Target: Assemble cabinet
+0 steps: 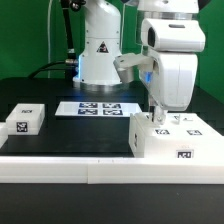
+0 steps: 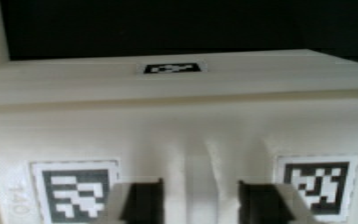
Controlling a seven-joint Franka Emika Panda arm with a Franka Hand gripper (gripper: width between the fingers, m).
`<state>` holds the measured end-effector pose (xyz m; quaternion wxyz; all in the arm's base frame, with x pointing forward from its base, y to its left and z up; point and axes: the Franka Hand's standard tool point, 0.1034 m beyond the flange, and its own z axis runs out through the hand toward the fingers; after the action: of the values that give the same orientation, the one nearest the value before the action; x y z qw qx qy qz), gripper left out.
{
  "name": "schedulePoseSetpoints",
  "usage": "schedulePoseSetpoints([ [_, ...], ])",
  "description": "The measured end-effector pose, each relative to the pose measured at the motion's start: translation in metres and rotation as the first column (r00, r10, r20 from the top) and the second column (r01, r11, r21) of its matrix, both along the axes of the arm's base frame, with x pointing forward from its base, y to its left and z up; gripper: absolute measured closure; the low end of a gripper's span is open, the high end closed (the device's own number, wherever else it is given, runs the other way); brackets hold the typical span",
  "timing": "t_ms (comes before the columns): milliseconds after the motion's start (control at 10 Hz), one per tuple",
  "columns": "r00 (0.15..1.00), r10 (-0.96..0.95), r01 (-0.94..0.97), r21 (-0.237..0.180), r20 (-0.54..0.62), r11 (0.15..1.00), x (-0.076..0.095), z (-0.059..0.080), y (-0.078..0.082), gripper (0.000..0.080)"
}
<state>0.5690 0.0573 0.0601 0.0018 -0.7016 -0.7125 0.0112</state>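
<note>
The cabinet [image 1: 172, 140] is a white box with square tags, at the front of the black table on the exterior view's right. My gripper [image 1: 157, 116] comes straight down onto its top near the left edge. In the wrist view the cabinet [image 2: 176, 105] fills the frame, with one tag on its far face and two on the near face. The two dark fingers [image 2: 144, 203] stand a short way apart, with a raised white part of the cabinet between them. The gripper [image 2: 202, 203] is slightly open and opening around that part.
A small flat white tagged block [image 1: 25, 120] lies at the exterior view's left. The marker board [image 1: 100, 107] lies in front of the robot's base. A long white rail [image 1: 70, 170] runs along the table's front edge.
</note>
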Motion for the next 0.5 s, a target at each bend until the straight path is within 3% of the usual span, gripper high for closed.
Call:
schedulePoseSetpoints([
  [100, 1.0, 0.0, 0.0, 0.0, 0.0, 1.0, 0.0, 0.0, -0.0001, 0.0469],
  [300, 1.0, 0.0, 0.0, 0.0, 0.0, 1.0, 0.0, 0.0, -0.0003, 0.0152],
  [400, 1.0, -0.001, 0.001, 0.0, 0.0, 1.0, 0.0, 0.0, -0.0004, 0.0152],
  [500, 1.0, -0.001, 0.001, 0.0, 0.0, 1.0, 0.0, 0.0, -0.0005, 0.0033],
])
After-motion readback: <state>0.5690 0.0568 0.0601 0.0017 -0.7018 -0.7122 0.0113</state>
